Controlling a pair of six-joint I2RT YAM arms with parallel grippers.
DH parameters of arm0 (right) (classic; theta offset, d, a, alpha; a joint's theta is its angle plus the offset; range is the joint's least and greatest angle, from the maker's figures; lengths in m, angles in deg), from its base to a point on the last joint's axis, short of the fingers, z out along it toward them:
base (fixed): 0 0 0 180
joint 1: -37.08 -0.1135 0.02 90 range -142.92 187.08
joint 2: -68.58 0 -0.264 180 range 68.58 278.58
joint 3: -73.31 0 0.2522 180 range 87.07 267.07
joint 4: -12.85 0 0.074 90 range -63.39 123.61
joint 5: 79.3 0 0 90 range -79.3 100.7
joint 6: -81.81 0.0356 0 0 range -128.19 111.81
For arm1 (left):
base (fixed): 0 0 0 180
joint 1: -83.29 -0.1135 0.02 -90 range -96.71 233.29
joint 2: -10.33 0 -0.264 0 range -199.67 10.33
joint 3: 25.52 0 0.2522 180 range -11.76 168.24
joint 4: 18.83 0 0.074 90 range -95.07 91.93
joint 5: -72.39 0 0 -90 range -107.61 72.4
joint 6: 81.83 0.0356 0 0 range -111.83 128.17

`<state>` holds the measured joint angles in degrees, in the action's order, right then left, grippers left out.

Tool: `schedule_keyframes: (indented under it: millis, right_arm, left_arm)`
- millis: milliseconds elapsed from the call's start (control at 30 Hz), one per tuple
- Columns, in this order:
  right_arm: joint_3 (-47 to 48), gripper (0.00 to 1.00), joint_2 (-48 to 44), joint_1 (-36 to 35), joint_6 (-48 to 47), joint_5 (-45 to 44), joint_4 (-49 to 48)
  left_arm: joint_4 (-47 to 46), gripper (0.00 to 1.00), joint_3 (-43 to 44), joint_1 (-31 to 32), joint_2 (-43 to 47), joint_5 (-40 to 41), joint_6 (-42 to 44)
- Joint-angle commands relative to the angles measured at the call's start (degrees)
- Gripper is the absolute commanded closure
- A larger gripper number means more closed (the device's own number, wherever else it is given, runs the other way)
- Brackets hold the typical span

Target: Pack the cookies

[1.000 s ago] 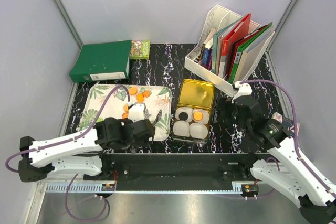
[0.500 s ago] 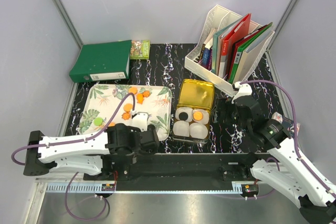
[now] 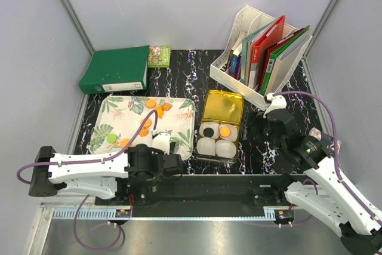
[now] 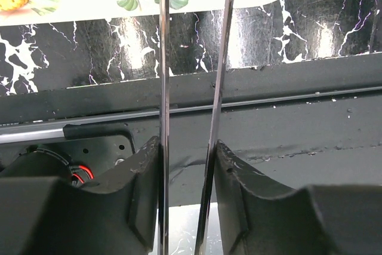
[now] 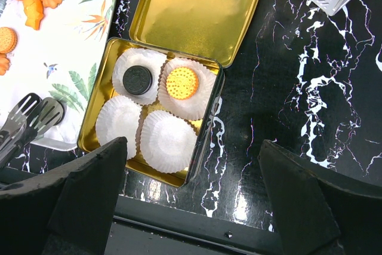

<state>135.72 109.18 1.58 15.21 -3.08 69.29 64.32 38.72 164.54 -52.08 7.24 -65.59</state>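
bright even light, white glare on the glossy black table point(image 4: 268, 34), soft-focus jaws in wrist views

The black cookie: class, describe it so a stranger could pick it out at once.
Find the open gold tin beside the floral tray. Of its four white paper cups, the far left one holds the black cookie. It is the only dark disc; the cup beside it holds an orange cookie, the near two are empty.

No lettering is legible on the table; the white spine label point(image 3: 123, 87) on the far-left green binder point(image 3: 114, 68) is too small to read.
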Motion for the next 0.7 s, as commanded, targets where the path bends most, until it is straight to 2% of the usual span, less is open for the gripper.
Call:
schedule_keyframes:
  millis: [0,233,433,667]
  right_arm:
    - [0.22,0.0,-0.43,0.17,-0.37,0.69,-2.16]
    - [0.22,0.0,-0.43,0.17,-0.2,0.69,-2.16]
    - [0.22,0.0,-0.7,0.17,-0.19,0.69,-2.16]
    - [0.14,0.0,-1.14,0.17,-0.11,0.33,-2.16]
  left_arm:
    - [0.31,0.64,0.32,0.57,0.71,0.56,-1.3]
    - [3.03,0.73,3.92,1.28,0.98,2.84,-1.83]
    - [10.06,0.73,16.04,1.36,-1.39,10.13,0.62]
    - [7.44,0.74,27.55,1.45,-9.46,12.25,7.74]
